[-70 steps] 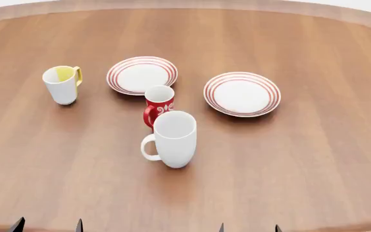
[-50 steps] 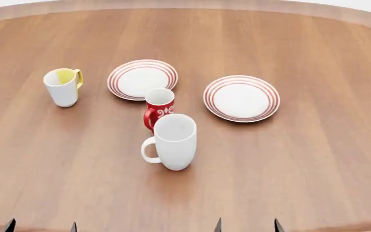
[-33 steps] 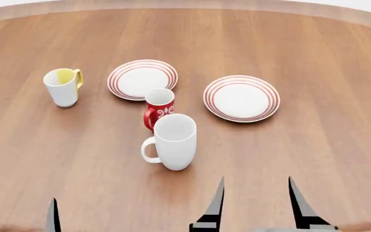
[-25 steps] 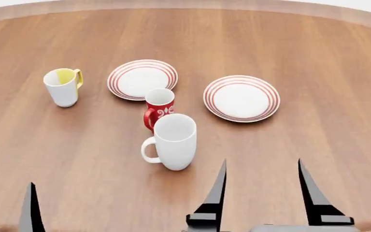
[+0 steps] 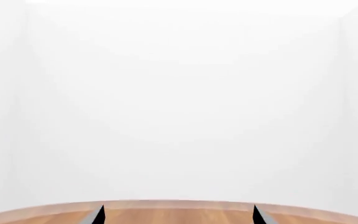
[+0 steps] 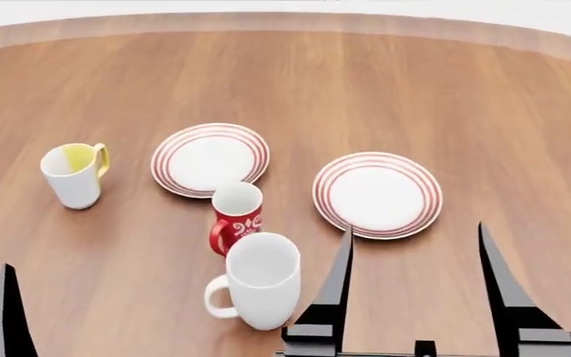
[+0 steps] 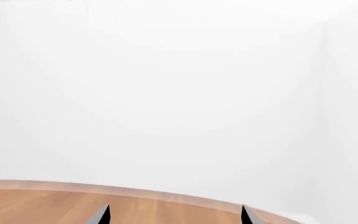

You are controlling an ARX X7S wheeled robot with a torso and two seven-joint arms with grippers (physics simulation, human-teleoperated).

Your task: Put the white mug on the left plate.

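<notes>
The tall all-white mug [image 6: 261,286] stands upright on the wooden table [image 6: 504,111] near the front, its handle pointing left. The left plate [image 6: 209,158], white with red rings, lies beyond it and is bare. My right gripper [image 6: 415,227] is open, its two dark fingers upright just right of the white mug, not touching it. Of my left gripper only one finger [image 6: 6,320] shows in the head view, at the front left, far from the mug. The wrist views show only the open tips of the left gripper [image 5: 177,215] and right gripper [image 7: 175,215] over the table's far edge.
A small red patterned mug [image 6: 236,223] stands directly between the white mug and the left plate. A white mug with yellow inside [image 6: 72,175] stands at the left. The second ringed plate [image 6: 377,195] lies just beyond my right gripper.
Both grippers have risen into the head view from the bottom edge, the right one up beside the white mug. The view has shifted, so the mugs and plates sit lower in the frame.
</notes>
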